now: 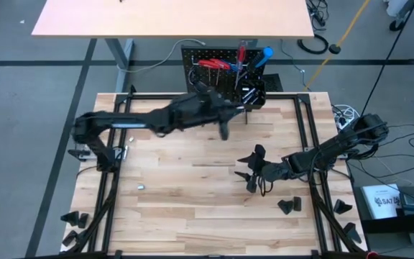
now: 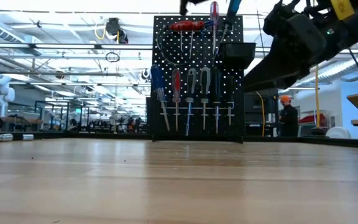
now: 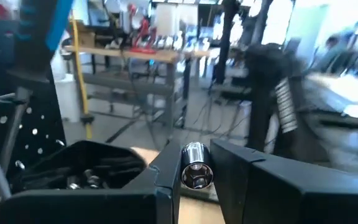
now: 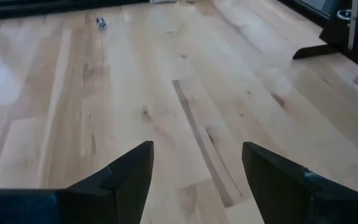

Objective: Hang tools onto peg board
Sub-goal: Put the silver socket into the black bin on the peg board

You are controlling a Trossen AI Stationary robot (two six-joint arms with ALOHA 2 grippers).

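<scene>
The left gripper (image 3: 194, 177) is clenched on a small shiny metal socket (image 3: 196, 167), a short steel cylinder with a hexagonal hole at its end, and it holds this bit just beside the black box bin (image 3: 73, 171) fixed on the peg board (image 1: 225, 68). The bin is an open box of black sheet metal, and some silver bits already lie in it. The main risk, I think, is that the smooth round socket slips between the hard flat fingers, or that it is let go too early and falls outside the bin onto the worktop (image 1: 192, 201), where it can roll away. The arm could also push the light perforated board, because it stands only on small feet. On the peg board, red and blue plastic-handled screwdrivers (image 2: 176, 99) with thin steel shafts hang from the hooks. The right gripper (image 4: 194, 171) waits well away from the peg board over the pale wooden worktop, its fingers spread and holding nothing. One small silver bit (image 1: 141, 186) lies on the worktop, far from the peg board.
</scene>
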